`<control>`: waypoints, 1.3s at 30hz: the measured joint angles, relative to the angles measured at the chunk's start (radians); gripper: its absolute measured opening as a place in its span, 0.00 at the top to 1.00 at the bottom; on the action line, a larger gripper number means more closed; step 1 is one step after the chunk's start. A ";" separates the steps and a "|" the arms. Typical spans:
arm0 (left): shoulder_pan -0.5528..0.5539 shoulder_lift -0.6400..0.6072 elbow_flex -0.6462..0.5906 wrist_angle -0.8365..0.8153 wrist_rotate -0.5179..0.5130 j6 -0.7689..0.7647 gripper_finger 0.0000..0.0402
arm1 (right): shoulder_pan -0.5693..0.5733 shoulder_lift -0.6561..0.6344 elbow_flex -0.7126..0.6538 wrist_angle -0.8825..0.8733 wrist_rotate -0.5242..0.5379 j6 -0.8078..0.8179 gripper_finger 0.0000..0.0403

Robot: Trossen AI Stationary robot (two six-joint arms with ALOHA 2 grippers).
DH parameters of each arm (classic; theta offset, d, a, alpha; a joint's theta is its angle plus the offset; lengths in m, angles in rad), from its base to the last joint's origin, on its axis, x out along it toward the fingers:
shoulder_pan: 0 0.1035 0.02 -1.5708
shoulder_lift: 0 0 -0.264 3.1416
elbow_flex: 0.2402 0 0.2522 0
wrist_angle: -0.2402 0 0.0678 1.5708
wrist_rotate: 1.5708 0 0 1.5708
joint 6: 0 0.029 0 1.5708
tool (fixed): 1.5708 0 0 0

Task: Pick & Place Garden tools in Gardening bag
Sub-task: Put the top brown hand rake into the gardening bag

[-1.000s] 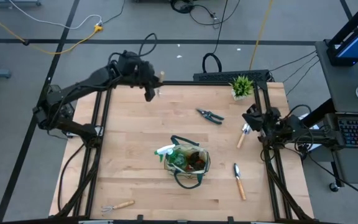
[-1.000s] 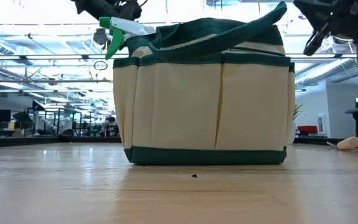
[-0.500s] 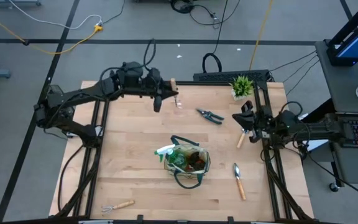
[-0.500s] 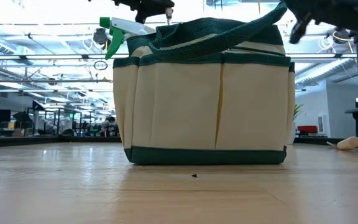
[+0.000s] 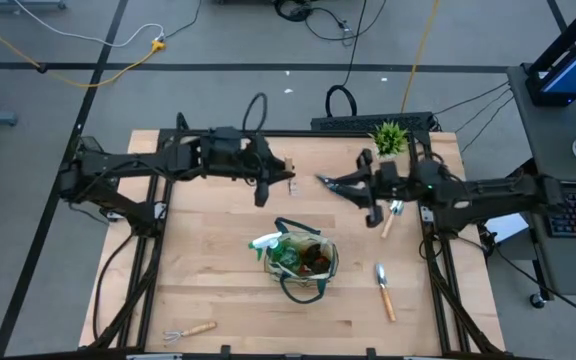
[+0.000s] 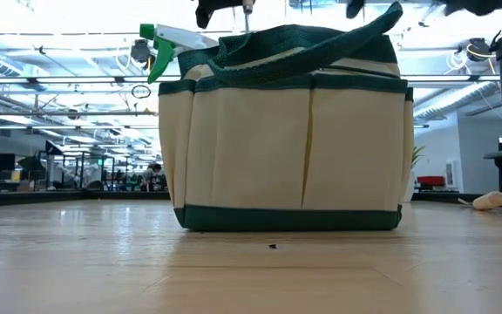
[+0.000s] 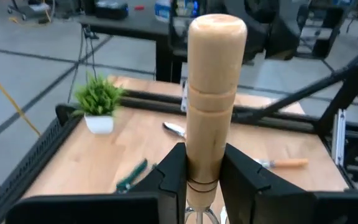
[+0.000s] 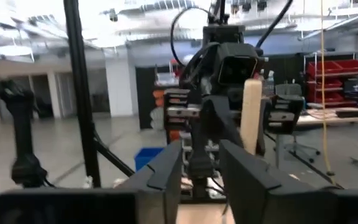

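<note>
My left gripper (image 5: 282,175) is in the air over the far middle of the table, beyond the gardening bag (image 5: 301,258), shut on a wooden-handled tool (image 7: 211,93). The beige bag with dark green trim (image 6: 286,131) stands on its base; a green spray bottle (image 5: 266,243) sticks out of it, nozzle at its left rim (image 6: 168,37). My right gripper (image 5: 352,186) is open and empty, above the dark pruning shears (image 5: 326,180). Two wooden-handled tools (image 5: 392,216) (image 5: 383,290) lie flat at the right. A small rake (image 5: 188,329) lies at the near left. My left gripper pinches the tool's wooden handle at its lower part (image 7: 201,177), just above the metal neck, between its two fingers (image 7: 171,177). The fingers come about level from the table's left and lie across the handle. The tool is lifted clear, handle end up, metal end below.
A small potted green plant (image 5: 389,138) stands at the far right corner. Dark frame rails run along the table's left and right edges (image 5: 438,280). Bare wood lies left of and in front of the bag.
My left gripper has carried the wooden-handled tool toward the table's right and a little nearer, toward the bag. My right gripper has swung from beside the right-hand tool toward the table's left, over the pruning shears.
</note>
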 joint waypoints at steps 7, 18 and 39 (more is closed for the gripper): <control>-0.029 0.009 0.000 -0.012 -0.030 0.000 0.83 | 0.000 0.116 0.127 -0.026 0.003 -0.061 0.56; -0.035 0.007 0.000 -0.001 -0.035 0.000 0.83 | 0.000 0.263 0.253 -0.028 0.082 -0.112 0.36; -0.079 0.044 0.000 0.017 -0.104 0.012 0.83 | -0.029 0.389 0.364 -0.083 0.083 -0.025 0.37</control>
